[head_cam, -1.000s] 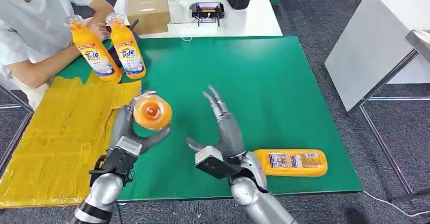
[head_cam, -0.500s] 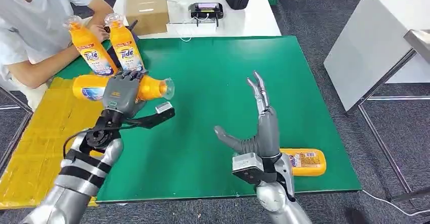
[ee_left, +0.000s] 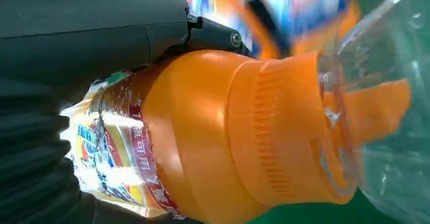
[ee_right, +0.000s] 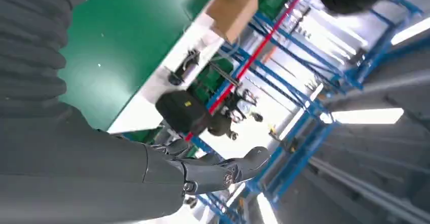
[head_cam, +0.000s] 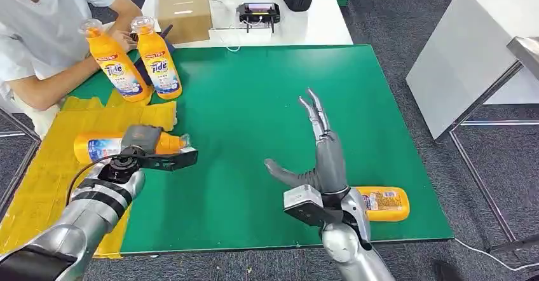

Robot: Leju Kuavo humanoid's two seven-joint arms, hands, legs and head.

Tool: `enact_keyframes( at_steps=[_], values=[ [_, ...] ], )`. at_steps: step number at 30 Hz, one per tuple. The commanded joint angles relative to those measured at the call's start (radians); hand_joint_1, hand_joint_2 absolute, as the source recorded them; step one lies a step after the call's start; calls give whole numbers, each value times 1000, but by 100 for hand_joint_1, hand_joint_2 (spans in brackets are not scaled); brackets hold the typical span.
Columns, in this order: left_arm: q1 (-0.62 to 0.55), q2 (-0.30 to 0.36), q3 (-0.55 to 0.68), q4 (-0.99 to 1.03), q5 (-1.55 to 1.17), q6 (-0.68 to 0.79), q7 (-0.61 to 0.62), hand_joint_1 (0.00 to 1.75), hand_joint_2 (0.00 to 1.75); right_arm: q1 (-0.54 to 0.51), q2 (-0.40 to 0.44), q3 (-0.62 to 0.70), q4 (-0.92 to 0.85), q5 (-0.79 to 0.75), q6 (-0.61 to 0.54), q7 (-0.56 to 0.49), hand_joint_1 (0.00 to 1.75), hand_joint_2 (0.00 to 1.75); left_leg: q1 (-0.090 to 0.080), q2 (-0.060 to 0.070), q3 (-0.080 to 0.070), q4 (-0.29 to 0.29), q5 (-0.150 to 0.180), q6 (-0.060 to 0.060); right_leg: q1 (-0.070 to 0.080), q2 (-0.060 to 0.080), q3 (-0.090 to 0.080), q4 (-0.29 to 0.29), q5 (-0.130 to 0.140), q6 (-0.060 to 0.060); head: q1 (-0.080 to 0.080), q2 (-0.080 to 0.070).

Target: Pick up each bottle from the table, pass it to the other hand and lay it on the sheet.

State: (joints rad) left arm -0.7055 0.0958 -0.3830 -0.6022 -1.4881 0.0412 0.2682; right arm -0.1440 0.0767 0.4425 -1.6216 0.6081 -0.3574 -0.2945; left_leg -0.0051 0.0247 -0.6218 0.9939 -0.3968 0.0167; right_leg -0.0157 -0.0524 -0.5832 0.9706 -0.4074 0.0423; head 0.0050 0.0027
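Bottle [head_cam: 108, 147] now lowered from mid-frame to yellow sheet [head_cam: 51, 185] at left, clasped sideways by left robot hand [head_cam: 141, 142]; right robot hand [head_cam: 321, 160] spread, empty, handover evidently complete, release pending.

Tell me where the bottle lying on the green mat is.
In the head view, the lying bottle rests near the green mat's front right edge, just behind the right hand.
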Motion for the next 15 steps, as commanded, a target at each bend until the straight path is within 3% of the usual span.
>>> enact_keyframes(
  at_steps=[1, 5, 6, 7, 15],
  values=[
    [-72, 5, -16, 210, 3, -12, 9, 175, 175, -58, -12, 21, 123, 1, 6, 5, 0, 175, 3, -1, 3, 1, -2, -2, 2, 4, 4, -1, -2, -2, 0, 0],
    [-48, 19, 20, 226, 30, -30, 14, 175, 175, -61, -18, 18, 153, 15, 19, 25, 0, 175, 2, 0, 6, 0, -2, -2, 1, 7, 7, -1, -1, -2, 0, 0],
    [-43, 19, 23, 227, 29, -14, 20, 9, 175, -62, -18, 17, 159, 16, 19, 26, 0, 175, 1, -1, 3, -1, -1, -1, 0, 5, 4, -1, 0, -1, 1, 0],
    [-42, 20, 25, 232, 28, -9, 26, 0, 175, -63, -19, 16, 165, 18, 21, 27, 0, 175, 2, 0, 6, -1, -2, -2, 1, 8, 6, -1, 0, -2, 0, 0],
    [-45, 23, 26, 226, 23, 5, 21, 0, 175, -62, -26, 19, 176, 36, 33, 42, 0, 175, 1, -2, 6, -1, -1, -1, 1, 4, 7, -1, 0, -1, 0, 0]
  ],
)
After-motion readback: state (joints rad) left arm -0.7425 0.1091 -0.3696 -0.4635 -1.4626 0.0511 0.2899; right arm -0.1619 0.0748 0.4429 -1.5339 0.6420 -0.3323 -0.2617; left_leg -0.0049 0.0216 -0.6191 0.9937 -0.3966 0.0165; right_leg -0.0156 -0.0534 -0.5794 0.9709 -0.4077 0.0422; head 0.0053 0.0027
